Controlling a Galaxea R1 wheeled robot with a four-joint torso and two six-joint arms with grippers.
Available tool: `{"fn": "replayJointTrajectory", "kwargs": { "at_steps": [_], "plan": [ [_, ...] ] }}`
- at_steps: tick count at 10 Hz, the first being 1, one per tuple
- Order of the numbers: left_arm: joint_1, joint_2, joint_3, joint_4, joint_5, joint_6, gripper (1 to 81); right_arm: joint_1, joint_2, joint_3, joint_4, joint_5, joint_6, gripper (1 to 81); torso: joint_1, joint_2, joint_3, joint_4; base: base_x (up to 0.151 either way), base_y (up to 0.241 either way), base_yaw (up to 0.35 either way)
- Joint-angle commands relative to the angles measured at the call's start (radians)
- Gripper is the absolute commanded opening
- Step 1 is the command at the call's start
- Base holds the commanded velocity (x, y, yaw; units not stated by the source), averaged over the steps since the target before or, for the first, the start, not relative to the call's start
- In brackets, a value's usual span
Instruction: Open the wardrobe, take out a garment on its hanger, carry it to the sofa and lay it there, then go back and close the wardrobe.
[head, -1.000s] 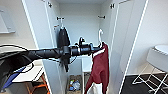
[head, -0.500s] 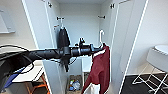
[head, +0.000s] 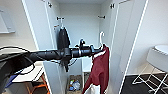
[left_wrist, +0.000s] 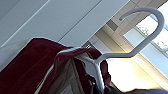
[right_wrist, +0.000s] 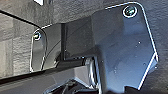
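Hanging from left gripper (head: 101, 51): one hanger (head: 101, 38), one garment (head: 100, 68).

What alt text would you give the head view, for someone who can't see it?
The robot's left arm reaches from the left and holds a maroon jacket on a white hanger before an open white wardrobe. A black T-shirt hangs inside.

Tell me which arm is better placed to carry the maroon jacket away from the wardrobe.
Left. The left gripper is stretched out at the maroon jacket, and the white hanger sits close before its wrist camera, its hook free of the open wardrobe.
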Motion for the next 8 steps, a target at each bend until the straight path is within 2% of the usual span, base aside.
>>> {"fn": "replayJointTrajectory", "kwargs": {
  "at_steps": [1, 3, 8],
  "plan": [
    [-0.182, 0.002, 0.002, 0.007, -0.094, 0.01, 1.0, 0.045, 0.006, 0.008, -0.002, -0.051, -0.003, 81.1, 0.0, 0.0, 0.0, 0.0, 0.0, 0.0, 0.0],
    [-0.184, 0.002, -0.001, 0.007, -0.096, 0.009, 1.0, 0.044, 0.006, 0.008, -0.002, -0.051, -0.003, 81.1, 0.0, 0.0, 0.0, 0.0, 0.0, 0.0, -0.049],
    [-0.178, -0.004, 0.005, 0.009, -0.096, 0.009, 1.0, 0.038, 0.006, 0.008, 0.0, -0.04, -0.003, 81.1, 0.0, 0.0, 0.0, 0.0, 0.0, 0.0, -0.221]
  ]
}}
